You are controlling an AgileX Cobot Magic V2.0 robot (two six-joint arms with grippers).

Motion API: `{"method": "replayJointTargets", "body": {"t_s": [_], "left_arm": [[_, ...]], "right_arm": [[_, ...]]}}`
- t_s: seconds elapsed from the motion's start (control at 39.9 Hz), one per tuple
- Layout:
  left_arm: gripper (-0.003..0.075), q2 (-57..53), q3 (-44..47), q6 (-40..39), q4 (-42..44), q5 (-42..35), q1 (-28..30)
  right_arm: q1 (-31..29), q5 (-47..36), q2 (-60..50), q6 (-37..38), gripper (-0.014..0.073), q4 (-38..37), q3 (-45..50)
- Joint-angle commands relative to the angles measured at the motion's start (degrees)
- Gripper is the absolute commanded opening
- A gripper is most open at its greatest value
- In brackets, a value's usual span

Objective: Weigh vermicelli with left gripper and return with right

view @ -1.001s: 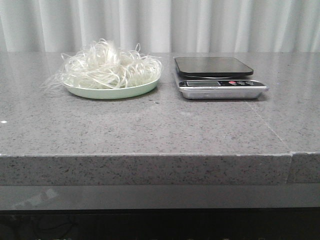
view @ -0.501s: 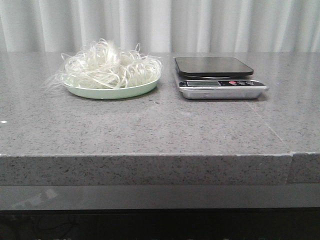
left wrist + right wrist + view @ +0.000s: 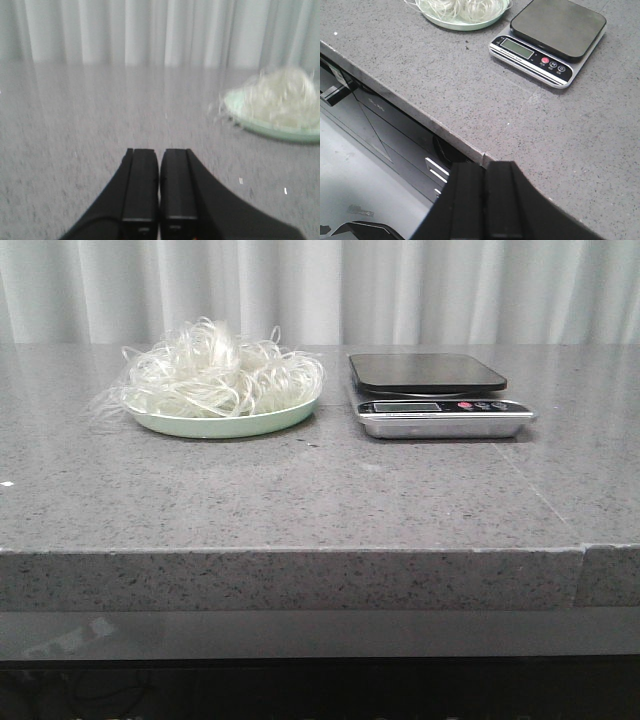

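The vermicelli (image 3: pixel 215 370) is a fluffy whitish tangle heaped on a pale green plate (image 3: pixel 225 425) at the back left of the grey table. It also shows in the left wrist view (image 3: pixel 285 100) and the right wrist view (image 3: pixel 462 7). A digital scale (image 3: pixel 435 390) with a black platform stands beside the plate, to its right, and shows in the right wrist view (image 3: pixel 550 40). My left gripper (image 3: pixel 160 152) is shut and empty, low over bare table, apart from the plate. My right gripper (image 3: pixel 485 167) is shut and empty at the table's front edge. Neither arm shows in the front view.
A white curtain (image 3: pixel 320 290) hangs behind the table. The table's front edge (image 3: pixel 300 550) has a seam near the right end. Below the edge, dark cabinet fronts (image 3: pixel 380 135) show in the right wrist view.
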Motion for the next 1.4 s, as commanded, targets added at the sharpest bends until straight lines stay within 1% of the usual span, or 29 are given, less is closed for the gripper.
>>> {"method": "replayJointTargets", "body": {"t_s": [0.0,0.28,1.38], "left_arm": [[0.0156,-1.5,2.0,-0.5,-0.8,-6.0,0.0],[0.0156,-1.4,2.1,-0.5,-0.8,-5.8,-1.0],[0.0156,-1.4,2.1,-0.5,-0.8,-5.8,-1.0]], "right_arm": [[-0.3,-3.7,0.3,-0.1,0.0142,-0.8,-1.3],[-0.3,-3.6,0.3,-0.1,0.0142,-0.8,-1.3],[-0.3,-3.6,0.3,-0.1,0.0142,-0.8,-1.3]]}}
